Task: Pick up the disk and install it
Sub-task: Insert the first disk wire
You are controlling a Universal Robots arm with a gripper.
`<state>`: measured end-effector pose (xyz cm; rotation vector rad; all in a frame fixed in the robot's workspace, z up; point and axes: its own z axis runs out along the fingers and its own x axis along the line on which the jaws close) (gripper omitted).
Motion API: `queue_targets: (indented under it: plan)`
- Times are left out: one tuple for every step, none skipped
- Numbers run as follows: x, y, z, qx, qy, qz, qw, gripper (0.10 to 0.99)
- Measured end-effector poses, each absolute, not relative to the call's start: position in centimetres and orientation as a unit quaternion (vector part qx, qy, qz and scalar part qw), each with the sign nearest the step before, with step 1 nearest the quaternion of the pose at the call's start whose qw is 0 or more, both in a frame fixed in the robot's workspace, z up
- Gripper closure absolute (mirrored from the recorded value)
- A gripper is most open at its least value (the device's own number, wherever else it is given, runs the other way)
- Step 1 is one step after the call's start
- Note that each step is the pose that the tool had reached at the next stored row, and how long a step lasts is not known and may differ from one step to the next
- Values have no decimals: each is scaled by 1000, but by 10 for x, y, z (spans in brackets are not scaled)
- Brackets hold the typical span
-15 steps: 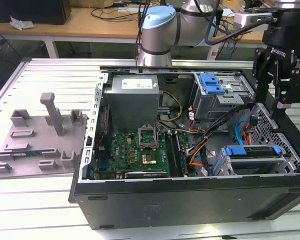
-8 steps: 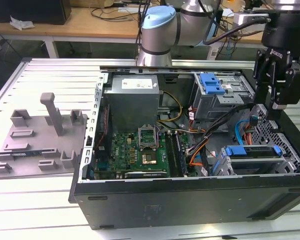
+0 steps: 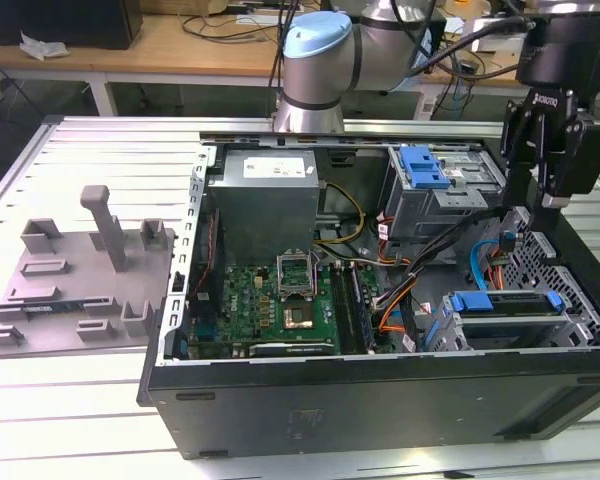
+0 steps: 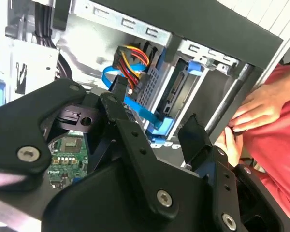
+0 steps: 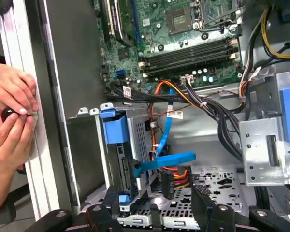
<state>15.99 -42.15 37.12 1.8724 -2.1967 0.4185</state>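
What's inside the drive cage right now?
The disk stands on edge in the cage, its blue frame showing and cables at its end. The cage wall covers its label face.

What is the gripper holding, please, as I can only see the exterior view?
Observer: Nothing. In the first wrist view the gripper is open and empty.
Operator: Where is the disk?
Observer: In the second wrist view the disk sits on edge in its bay, beside a blue cable.
Operator: Is anyone close by?
Observer: Yes, a person's hands are just outside the case wall.
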Motion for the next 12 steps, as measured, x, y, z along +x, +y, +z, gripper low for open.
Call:
queue_targets:
  plan:
    - [162,-421,368,638,-748,143,113,388]
    - [162,-421,367,637,-748,144,114,388]
    - [162,-421,366,637,-748,144,116,388]
    - [163,-421,366,636,-749,144,117,388]
    - [162,-420,366,635,-750,144,118,388]
    - [162,-420,365,634,-751,143,118,388]
    - [162,-420,365,632,-752,143,119,388]
    - [162,-420,365,631,-753,143,119,388]
    - [162,-420,365,630,-754,142,120,388]
    - [162,-420,365,628,-755,142,120,388]
    - [162,-420,365,626,-757,142,120,400]
    - [162,-419,365,625,-758,142,120,533]
